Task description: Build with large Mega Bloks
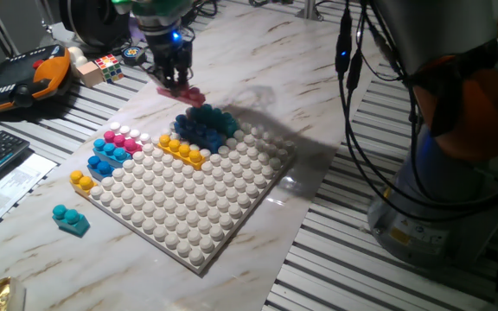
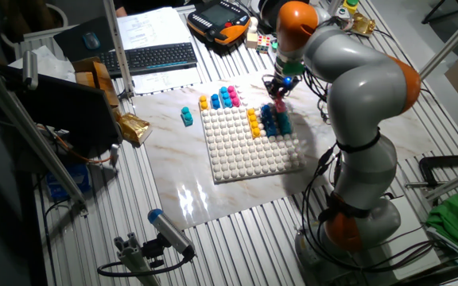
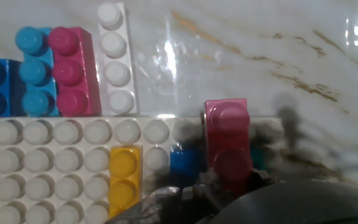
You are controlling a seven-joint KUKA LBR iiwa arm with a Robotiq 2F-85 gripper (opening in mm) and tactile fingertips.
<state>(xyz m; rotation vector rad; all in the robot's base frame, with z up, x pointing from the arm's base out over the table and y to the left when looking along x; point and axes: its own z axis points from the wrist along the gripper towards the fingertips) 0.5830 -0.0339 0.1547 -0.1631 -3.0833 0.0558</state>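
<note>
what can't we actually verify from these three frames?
- Claw fingertips: hand view shows only dark blur at the bottom edge over the dark pink plastic brick; contact unclear.
- Brick's height above the white studded baseplate: not settled in any view.
- Teal and blue brick stack: count unclear; one fixed view blurs it, the other shows it too small.
- Small light blue brick off the plate: stud count uncertain.
</note>
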